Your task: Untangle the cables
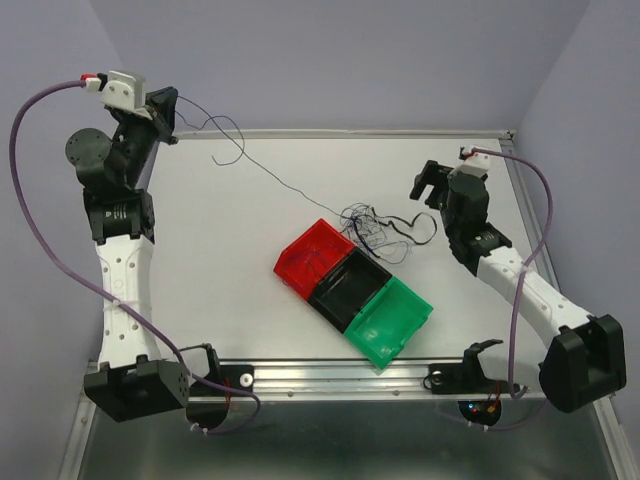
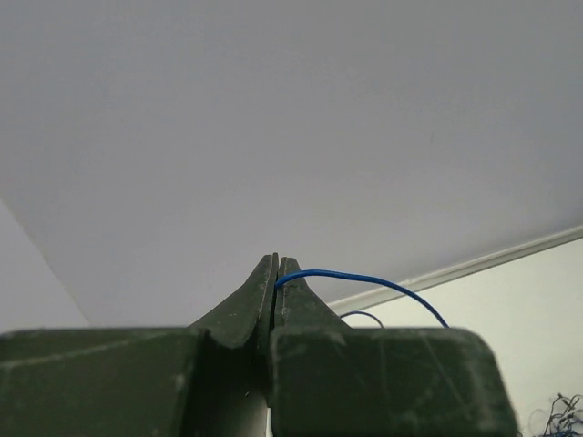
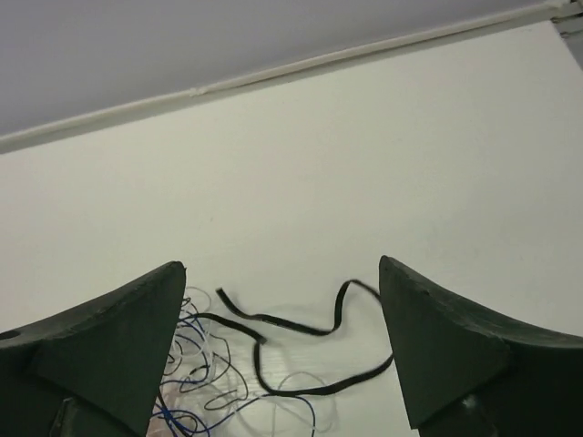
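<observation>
Thin black, white and blue cables lie tangled mid-table beside a red plastic bin. One thin blue wire runs to the left gripper, clamped on it and raised far-left. The right gripper gapes empty beside the heap. Likely step: drawing that strand free; the next move calls for pinning the tangle.

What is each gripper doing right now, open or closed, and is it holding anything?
Left gripper: closed on a thin blue cable.
Right gripper: open, holding nothing.

Tangled cables beside three bins
</observation>
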`<state>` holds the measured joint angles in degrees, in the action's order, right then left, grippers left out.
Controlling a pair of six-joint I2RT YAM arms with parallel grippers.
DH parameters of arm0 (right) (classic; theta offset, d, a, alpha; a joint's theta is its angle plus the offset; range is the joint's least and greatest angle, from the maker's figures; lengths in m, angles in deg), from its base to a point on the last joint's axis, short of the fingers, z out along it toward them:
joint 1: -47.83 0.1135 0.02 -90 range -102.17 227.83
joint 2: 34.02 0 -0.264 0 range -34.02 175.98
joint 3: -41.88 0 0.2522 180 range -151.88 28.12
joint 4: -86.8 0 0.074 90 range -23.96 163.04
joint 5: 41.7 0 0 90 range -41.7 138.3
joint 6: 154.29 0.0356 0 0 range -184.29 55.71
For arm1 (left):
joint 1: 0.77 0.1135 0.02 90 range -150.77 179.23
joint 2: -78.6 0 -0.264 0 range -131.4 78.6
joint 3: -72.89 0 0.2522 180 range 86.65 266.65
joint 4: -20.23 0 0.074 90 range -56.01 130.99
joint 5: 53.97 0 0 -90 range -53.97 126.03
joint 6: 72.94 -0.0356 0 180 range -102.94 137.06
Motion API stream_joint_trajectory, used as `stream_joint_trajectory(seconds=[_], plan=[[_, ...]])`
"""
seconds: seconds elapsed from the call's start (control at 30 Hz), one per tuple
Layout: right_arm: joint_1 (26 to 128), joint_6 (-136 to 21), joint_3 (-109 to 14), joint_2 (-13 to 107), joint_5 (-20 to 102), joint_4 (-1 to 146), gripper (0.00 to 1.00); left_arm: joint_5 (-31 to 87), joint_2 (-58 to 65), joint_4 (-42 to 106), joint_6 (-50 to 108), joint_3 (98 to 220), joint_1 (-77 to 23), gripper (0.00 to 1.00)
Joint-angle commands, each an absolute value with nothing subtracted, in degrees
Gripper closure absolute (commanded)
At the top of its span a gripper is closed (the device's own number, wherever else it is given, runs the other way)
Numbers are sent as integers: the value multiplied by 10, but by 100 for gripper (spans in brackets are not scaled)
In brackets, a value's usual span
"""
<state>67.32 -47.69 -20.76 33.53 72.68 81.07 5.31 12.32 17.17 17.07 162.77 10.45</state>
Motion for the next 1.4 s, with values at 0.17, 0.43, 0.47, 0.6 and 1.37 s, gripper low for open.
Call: stream_joint_trajectory(seconds=[0.17, 0.43, 0.47, 0.6, 1.37], plan=[[678, -559, -247, 405, 291, 934, 9, -62, 104, 173, 241, 1725, 72, 100], [777, -712, -346, 546, 177, 962, 9, -67, 70, 203, 269, 1797, 39, 100], [782, -720, -359, 578, 175, 961, 9, -66, 67, 205, 270, 1802, 37, 100], [802, -735, -412, 644, 175, 953, 10, -61, 57, 205, 274, 1819, 38, 100], [820, -623, -505, 618, 262, 991, 99, -71, -36, 183, 266, 1770, -6, 100]])
